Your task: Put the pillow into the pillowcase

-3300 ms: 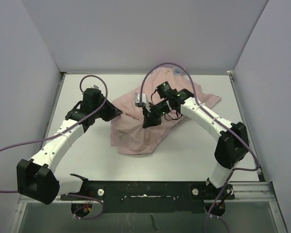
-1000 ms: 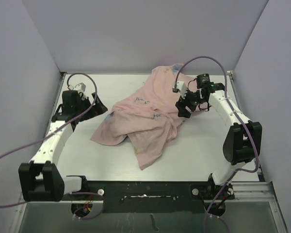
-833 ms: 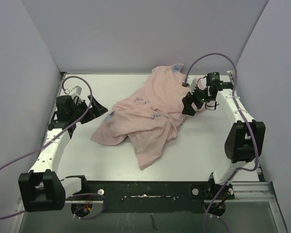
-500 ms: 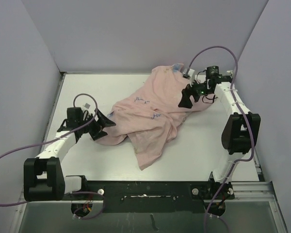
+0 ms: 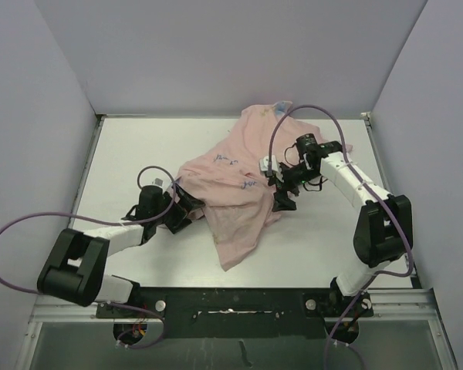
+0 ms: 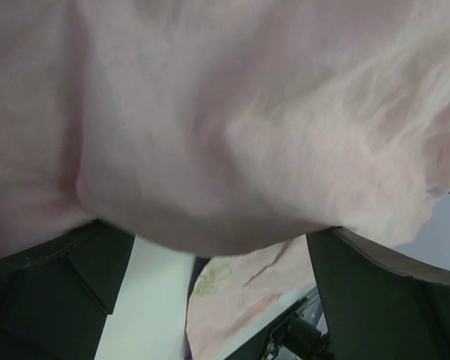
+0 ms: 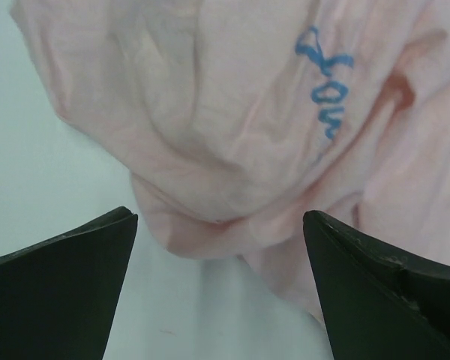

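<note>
Working at the crumpled pale pink fabric pillowcase [image 5: 235, 181] mid-frame on the white surface [image 5: 131, 154], we hold the left fingers [image 5: 188, 209] and right fingers [image 5: 282, 199] apart at its edges. No pillow shows, so the stuffing seems not yet done.

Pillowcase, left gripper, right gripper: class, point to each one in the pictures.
pillowcase [image 5: 243, 166], top view, pale pink fabric near its middle.
left gripper [image 5: 187, 212], top view, between its fingertips at the pillowcase's left edge.
right gripper [image 7: 219, 221], right wrist view, midway between its dark fingertips.
</note>
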You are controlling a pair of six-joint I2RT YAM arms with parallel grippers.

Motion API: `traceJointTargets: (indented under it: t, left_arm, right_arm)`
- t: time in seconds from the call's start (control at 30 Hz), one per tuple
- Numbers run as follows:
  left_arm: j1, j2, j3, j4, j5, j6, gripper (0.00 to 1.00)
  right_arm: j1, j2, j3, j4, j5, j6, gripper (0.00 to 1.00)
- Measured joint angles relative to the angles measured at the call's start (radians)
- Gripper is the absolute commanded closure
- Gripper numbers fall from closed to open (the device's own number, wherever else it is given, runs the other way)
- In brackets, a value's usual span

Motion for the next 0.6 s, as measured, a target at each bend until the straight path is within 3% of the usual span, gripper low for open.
traceJointTargets:
  t: [0.2,0.43,0.5,0.6]
  left_arm:
    - [-0.027,0.234,0.154,0.14,-0.024,-0.013,0.08]
    - [-0.027,0.314,0.267,0.17,-0.021,-0.008,0.11]
    - [-0.027,0.313,0.301,0.163,-0.018,0.01,0.1]
    - [-0.027,0.311,0.336,0.133,-0.017,0.046,0.09]
  right_arm:
    - [-0.026,-0.001,-0.132,0.227,0.197,-0.111,0.02]
    - [-0.023,0.121,-0.156,0.462,0.292,-0.227,0.02]
    - [-0.014,0.145,-0.156,0.513,0.301,-0.242,0.15]
    - [-0.002,0.167,-0.155,0.563,0.306,-0.232,0.54]
